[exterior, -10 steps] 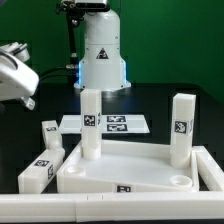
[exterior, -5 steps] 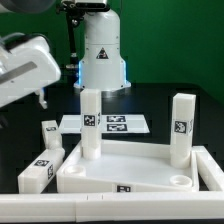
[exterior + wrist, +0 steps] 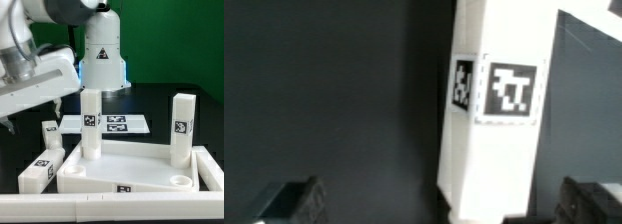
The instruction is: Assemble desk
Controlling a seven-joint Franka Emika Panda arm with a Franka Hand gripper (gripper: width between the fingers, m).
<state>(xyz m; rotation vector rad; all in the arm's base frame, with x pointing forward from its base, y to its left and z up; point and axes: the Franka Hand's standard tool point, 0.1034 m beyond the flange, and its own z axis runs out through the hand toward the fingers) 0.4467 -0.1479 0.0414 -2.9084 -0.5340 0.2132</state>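
Desk kit, white plastic, probably light, stiff and slick: tabletop [image 3: 125,170] near centre of surface, two seated legs [image 3: 90,128] upright at its far corners; loose legs [image 3: 37,172] left, best gripped across flat sides; jaws spread wide, empty, either side of a tagged leg [image 3: 491,150]

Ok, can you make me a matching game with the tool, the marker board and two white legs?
Things: 1 tool; 2 marker board; 3 leg at the exterior view's right; 4 front loose leg.
Matches: A standing upright on the tabletop; B open; C lying beside the tabletop, at the exterior view's left; D flat behind the tabletop.
Pairs: 1-B, 2-D, 3-A, 4-C.
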